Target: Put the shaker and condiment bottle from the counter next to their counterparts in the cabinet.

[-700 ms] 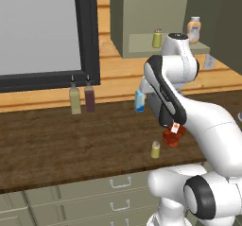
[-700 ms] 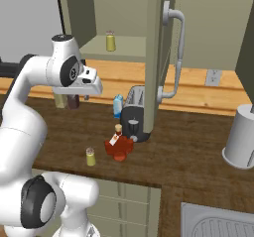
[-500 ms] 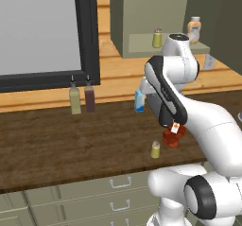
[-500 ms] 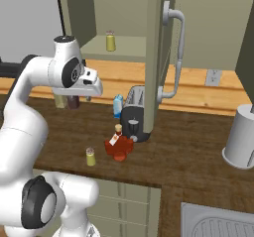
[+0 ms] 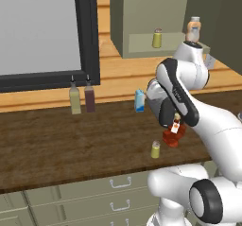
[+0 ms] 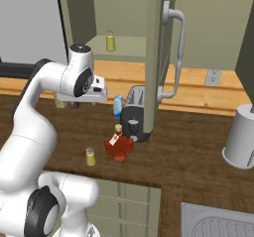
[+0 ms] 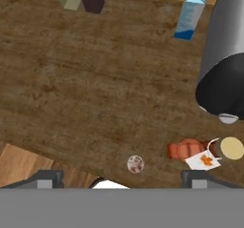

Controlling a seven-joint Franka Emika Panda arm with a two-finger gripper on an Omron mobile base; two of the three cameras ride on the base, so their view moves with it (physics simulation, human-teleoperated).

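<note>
Shaker (image 7: 135, 163) stands upright on the counter (image 7: 95, 93), almost straight below the gripper (image 7: 121, 177) and between its wide-open, empty fingers, axis pointing up at the hand. Bottle (image 7: 200, 151) stands just beside it, nearer one finger.

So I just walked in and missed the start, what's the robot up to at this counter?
Nothing is held yet. The open gripper hangs above the counter, looking down on the shaker and the condiment bottle, which stand close together but apart near the front edge. Up in the cabinet, a matching shaker stands on the shelf, and a peach bottle shows past the arm.
</note>
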